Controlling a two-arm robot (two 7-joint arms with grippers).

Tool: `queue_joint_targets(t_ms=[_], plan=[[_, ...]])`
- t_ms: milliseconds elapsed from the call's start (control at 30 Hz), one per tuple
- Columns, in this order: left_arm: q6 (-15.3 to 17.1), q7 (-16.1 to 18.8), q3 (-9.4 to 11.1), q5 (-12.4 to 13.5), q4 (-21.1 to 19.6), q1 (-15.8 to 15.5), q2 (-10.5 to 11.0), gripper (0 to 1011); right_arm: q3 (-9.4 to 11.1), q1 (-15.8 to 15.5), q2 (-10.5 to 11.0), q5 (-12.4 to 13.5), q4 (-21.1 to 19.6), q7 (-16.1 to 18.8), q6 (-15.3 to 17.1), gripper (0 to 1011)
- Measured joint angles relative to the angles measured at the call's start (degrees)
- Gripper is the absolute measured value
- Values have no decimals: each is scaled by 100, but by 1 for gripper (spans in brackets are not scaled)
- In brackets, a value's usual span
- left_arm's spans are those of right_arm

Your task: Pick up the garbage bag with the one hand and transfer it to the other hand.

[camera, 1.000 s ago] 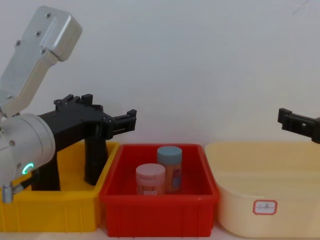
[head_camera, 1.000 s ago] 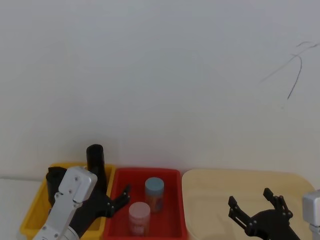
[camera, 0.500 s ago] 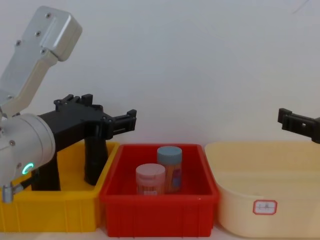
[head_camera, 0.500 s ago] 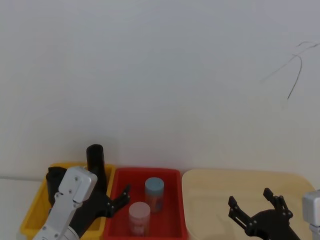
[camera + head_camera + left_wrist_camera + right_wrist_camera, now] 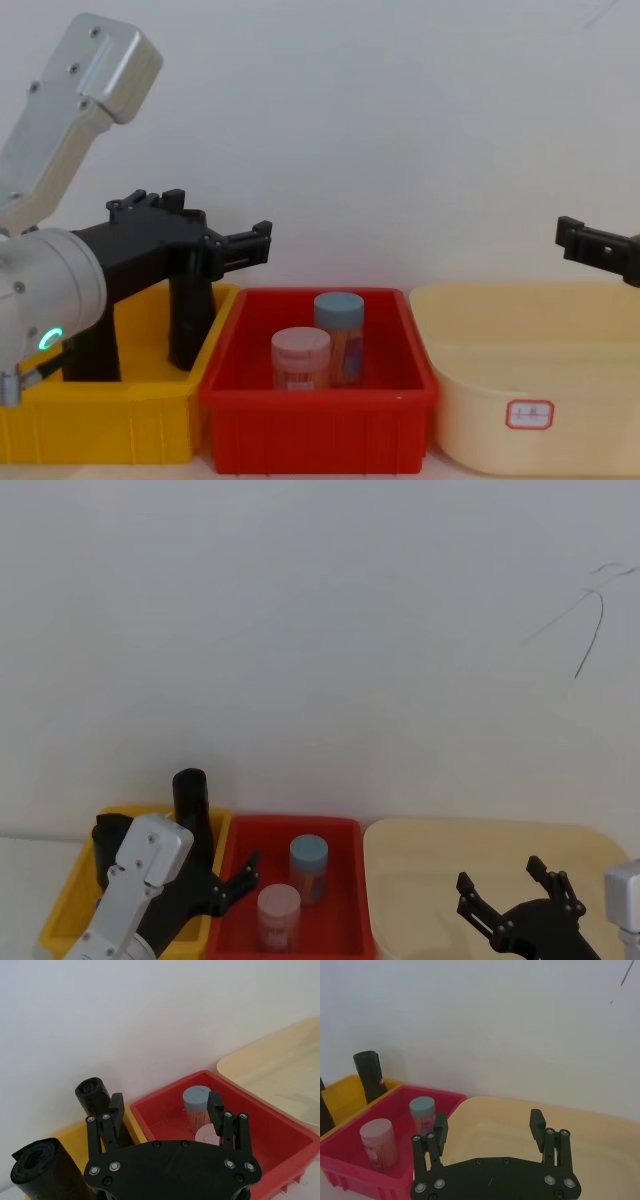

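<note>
Nothing has changed over the last second. Your left end effector (image 5: 165, 1102) hovers, fingers apart. The garbage bag (image 5: 94, 1097) stands ungrasped in the yellow bin (image 5: 100, 430) at its back right. Your right end effector (image 5: 489, 1122) waits, fingers apart.

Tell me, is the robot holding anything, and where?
Nothing is held. The open left hand hovers beside the matte black rolled garbage bag in the yellow plastic bin; the open right hand hangs over the cream tub.
</note>
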Motion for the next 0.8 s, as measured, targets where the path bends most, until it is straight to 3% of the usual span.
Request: queue_joint_targets(t_ms=[400, 800], plan=[[-143, -586, -184, -257, -128, 140, 409, 1001, 0, 0, 0, 0, 0, 0, 0, 1001], [-213, -1171, -624, -711, -181, 407, 963, 1001, 0, 0, 0, 0, 0, 0, 0, 1001]])
